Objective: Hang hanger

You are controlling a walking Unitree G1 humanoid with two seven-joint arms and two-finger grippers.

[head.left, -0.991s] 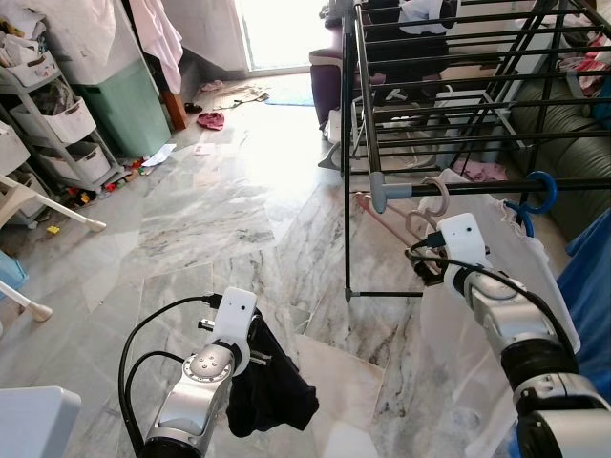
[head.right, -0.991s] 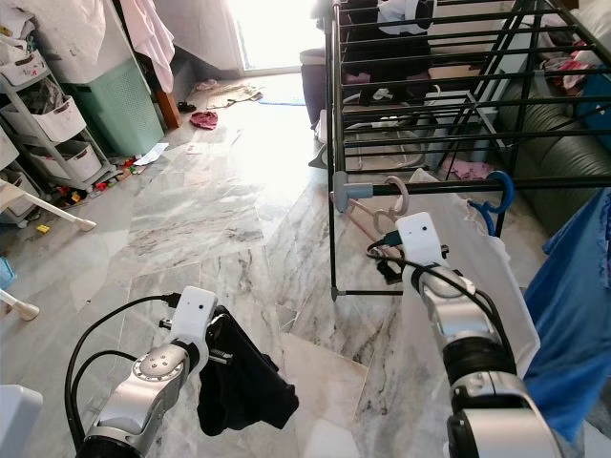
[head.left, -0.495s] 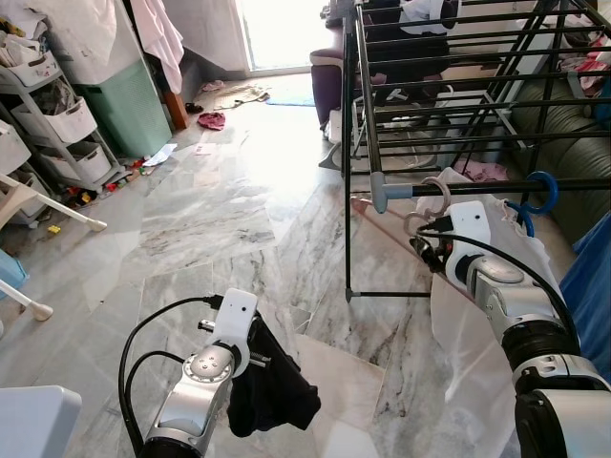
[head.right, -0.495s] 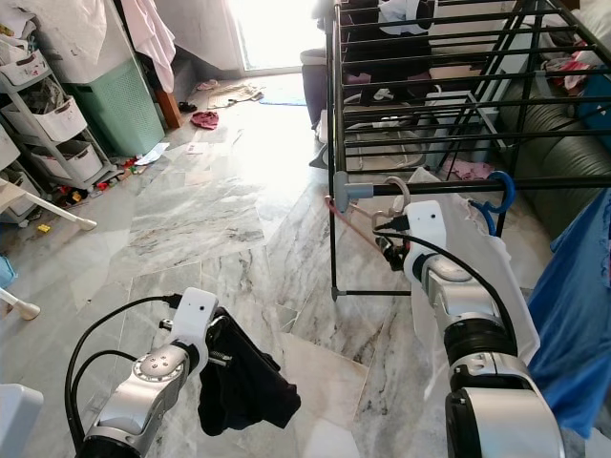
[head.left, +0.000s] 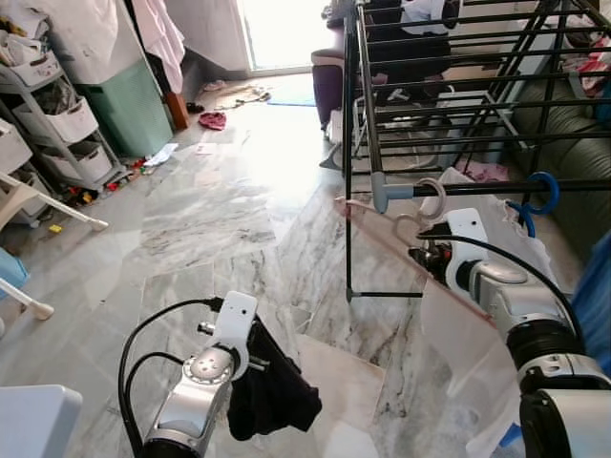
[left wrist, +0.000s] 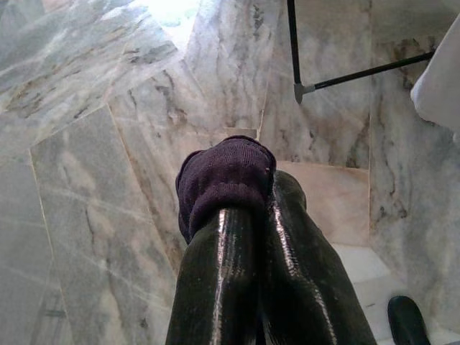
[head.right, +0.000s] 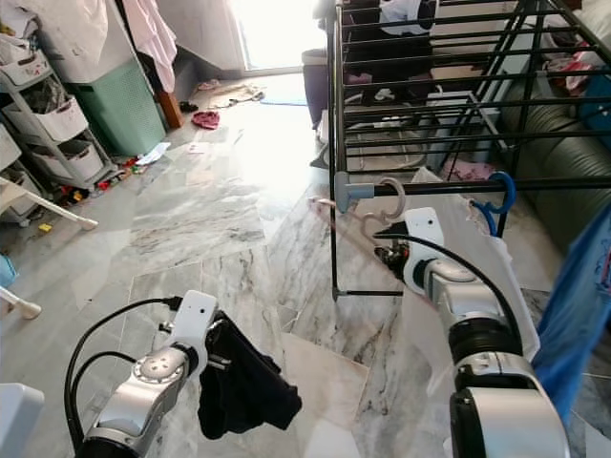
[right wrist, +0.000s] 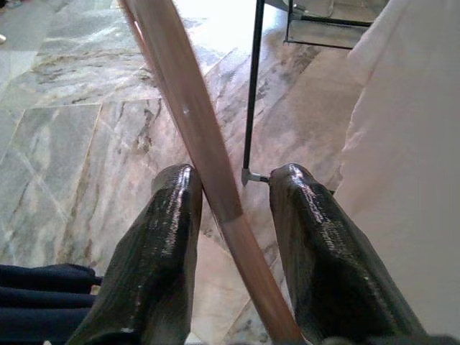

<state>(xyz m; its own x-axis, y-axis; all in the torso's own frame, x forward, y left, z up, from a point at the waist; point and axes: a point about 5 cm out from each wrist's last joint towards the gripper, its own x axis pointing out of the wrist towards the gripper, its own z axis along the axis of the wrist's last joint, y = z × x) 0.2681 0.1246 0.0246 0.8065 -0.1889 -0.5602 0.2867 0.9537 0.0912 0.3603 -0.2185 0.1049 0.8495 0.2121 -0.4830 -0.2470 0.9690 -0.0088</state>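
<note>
A pale pink hanger (head.left: 382, 216) is bare, in front of a white garment (head.left: 468, 329). Its hook (head.left: 437, 194) curls at the black front bar (head.left: 477, 188) of the drying rack. My right gripper (head.left: 420, 256) is just below the bar. In the right wrist view it (right wrist: 230, 180) is open, and the hanger's arm (right wrist: 194, 136) runs through the gap close to one finger (right wrist: 165, 237). My left gripper (head.left: 256, 358) is low over the marble floor, shut on a dark cloth (head.left: 272, 393). That cloth (left wrist: 226, 172) wraps over its fingertips.
A blue hanger hook (head.left: 541, 191) sits on the same bar, with a blue garment (head.left: 592, 286) at the far right. More rack bars (head.left: 449, 86) rise behind. A green basket (head.left: 129, 105), shelves with bins (head.left: 57, 124) and white frame legs (head.left: 57, 210) stand on the left.
My right wrist has turned a little. The hanger's free end has swung further left. The left arm has not moved.
</note>
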